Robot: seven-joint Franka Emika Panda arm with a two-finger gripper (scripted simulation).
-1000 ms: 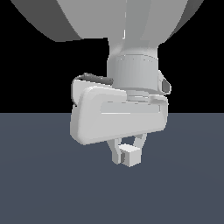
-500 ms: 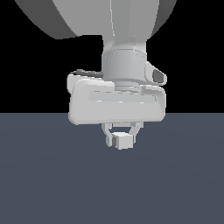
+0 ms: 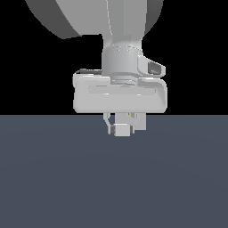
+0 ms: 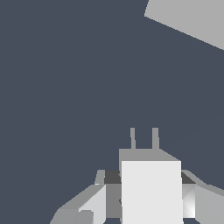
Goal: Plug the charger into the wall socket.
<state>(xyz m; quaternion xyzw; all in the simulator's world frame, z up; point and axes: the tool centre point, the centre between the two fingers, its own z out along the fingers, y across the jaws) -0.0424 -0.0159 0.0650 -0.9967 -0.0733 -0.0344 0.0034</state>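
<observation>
I have the charger [image 4: 151, 190] clamped in the end effector [image 3: 121, 129], lifted off the worktop [image 3: 111, 178], prongs outward. The socket [image 4: 188, 19] sits well apart; approach, alignment and insertion remain.

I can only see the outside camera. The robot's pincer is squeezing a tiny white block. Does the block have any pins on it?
Observer: Yes. In the wrist view the charger has two thin prongs sticking out of its far face, side by side.
Operator: Are the pins poking into something?
Observer: No. The prongs end in open air, with only the dark floor behind them.
Operator: Where's the socket? I can't see one.
Observer: A pale flat slab shows at one corner of the wrist view, well apart from the prongs. It may be the wall socket, but no holes show, so I cannot say.
Operator: Is the pincer gripping properly?
Observer: The pincer has a finger pressed against each side of the charger.
</observation>
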